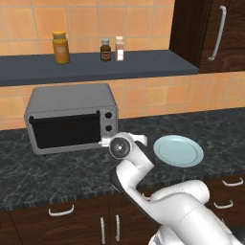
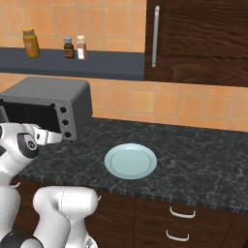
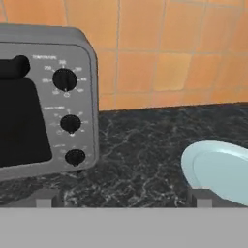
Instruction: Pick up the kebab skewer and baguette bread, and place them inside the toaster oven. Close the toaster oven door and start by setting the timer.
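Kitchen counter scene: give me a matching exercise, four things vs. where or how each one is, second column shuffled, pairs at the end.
Things:
1. toaster oven door
2. plate
3. yellow jar
4. gripper

Place or state:
A. on the dark shelf above the counter, left of two smaller bottles
B. shut, dark glass upright against the oven front
C. open, holding nothing, in front of the oven's knob panel
D. pale blue, bare, on the black counter to the right of the oven

Pairs: 1-B, 2-D, 3-A, 4-C
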Robot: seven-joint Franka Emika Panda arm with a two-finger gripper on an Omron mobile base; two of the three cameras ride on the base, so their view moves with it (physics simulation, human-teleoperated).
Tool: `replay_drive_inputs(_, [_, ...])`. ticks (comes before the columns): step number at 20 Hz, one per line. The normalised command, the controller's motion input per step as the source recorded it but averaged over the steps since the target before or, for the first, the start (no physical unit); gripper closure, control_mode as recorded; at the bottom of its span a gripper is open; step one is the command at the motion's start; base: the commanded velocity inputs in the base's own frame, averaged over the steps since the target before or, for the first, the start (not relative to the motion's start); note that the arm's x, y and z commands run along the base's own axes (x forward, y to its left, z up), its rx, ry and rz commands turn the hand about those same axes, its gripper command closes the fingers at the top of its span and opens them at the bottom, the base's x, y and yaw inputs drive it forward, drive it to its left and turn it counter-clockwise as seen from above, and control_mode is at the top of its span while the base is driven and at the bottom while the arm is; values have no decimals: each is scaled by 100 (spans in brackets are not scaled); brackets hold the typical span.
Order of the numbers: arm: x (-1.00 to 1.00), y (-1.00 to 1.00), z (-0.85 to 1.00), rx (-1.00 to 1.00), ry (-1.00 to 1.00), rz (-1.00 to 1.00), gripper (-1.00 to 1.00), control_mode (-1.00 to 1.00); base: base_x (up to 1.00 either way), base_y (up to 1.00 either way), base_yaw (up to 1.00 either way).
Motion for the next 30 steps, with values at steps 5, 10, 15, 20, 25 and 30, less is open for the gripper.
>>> replay_drive_inputs(5, [0, 8, 1, -86, 25, 37, -100, -100, 0, 0, 0])
replay_drive_inputs(10, [0, 4, 13, -74, 25, 39, -100, -100, 0, 0, 0])
replay_drive_inputs(15, [0, -7, 23, -65, 36, 38, -100, -100, 0, 0, 0])
replay_drive_inputs(20, [0, -10, 15, -61, 33, 34, -100, -100, 0, 0, 0])
replay_drive_inputs(25, [1, -6, -18, -58, 20, 26, -100, -100, 0, 0, 0])
replay_drive_inputs(30, [4, -6, -2, -51, 17, 22, -100, -100, 0, 0, 0])
